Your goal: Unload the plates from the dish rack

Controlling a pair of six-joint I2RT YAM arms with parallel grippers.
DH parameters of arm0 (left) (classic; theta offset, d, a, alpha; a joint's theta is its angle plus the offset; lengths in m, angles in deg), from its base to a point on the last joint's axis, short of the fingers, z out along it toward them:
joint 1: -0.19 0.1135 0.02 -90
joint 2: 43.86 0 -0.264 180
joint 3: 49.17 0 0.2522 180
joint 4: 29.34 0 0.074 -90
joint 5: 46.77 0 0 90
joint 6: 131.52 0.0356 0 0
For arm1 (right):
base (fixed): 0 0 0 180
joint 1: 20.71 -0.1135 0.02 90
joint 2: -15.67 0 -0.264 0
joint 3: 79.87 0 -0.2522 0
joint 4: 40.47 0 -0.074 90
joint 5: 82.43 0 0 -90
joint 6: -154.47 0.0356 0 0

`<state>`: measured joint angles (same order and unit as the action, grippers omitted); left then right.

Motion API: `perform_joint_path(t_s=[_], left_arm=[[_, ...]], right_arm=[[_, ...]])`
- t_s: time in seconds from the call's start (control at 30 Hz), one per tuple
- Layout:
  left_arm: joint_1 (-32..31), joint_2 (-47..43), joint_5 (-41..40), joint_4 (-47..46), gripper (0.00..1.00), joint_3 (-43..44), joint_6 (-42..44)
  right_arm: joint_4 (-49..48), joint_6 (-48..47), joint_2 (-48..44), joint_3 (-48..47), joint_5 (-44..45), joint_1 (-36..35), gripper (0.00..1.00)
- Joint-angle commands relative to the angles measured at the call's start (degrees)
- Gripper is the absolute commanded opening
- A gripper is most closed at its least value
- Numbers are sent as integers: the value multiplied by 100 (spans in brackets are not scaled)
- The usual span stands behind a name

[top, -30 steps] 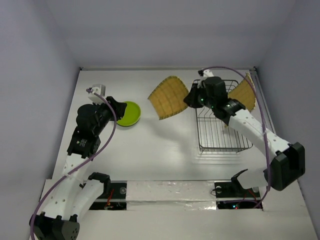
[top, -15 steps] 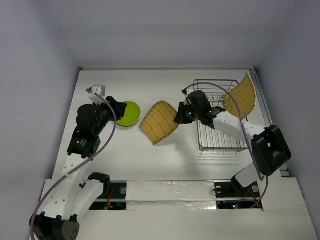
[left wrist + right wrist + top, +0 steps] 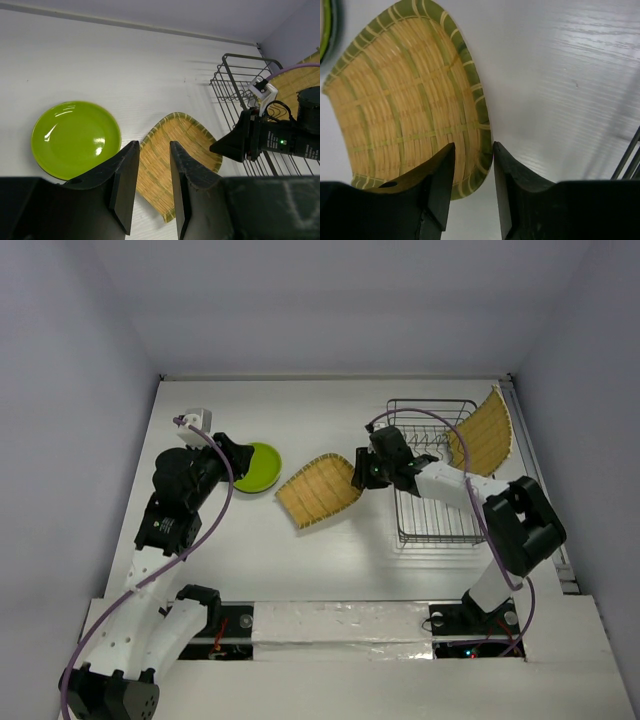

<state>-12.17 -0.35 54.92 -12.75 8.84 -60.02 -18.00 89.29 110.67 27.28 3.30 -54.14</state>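
Note:
A tan woven plate (image 3: 318, 490) lies low over the table just left of the dish rack (image 3: 447, 538). My right gripper (image 3: 362, 472) is open around its right rim; in the right wrist view the rim (image 3: 479, 125) sits between my right gripper's (image 3: 472, 147) fingers. A second tan woven plate (image 3: 485, 432) stands on edge at the rack's far right corner. A lime green plate (image 3: 255, 468) lies flat on the table at the left. My left gripper (image 3: 232, 452) hovers at its left edge, open and empty (image 3: 152, 145). No other small plates are in view.
The rack's wire floor and prongs (image 3: 235, 85) show empty apart from the standing plate. White walls close the table at the back and both sides. The right arm's purple cable (image 3: 470, 455) loops over the rack.
My right gripper has carried the tan woven plate from beside the rack's far corner leftward and down toward the table, tipping it nearly flat. The left arm has not moved.

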Motion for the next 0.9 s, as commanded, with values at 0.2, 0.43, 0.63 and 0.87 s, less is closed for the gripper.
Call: perform_joint_path(t_s=[0.2,0.43,0.63,0.87], left_arm=[[23,0,62,-248,28,-48,-4],[23,-9,36,-248,28,-57,-4],[23,-53,27,-248,10,-57,4],[23,-158,1,-248,0,-39,-13]], right_arm=[[-177,-144,-60,-208,515,-32,52],[183,-284,-1473,-322,1006,-32,51],[991,-478,-2905,-612,3088,213,0],[1510,-574,-4102,-384,3661,1847,0]])
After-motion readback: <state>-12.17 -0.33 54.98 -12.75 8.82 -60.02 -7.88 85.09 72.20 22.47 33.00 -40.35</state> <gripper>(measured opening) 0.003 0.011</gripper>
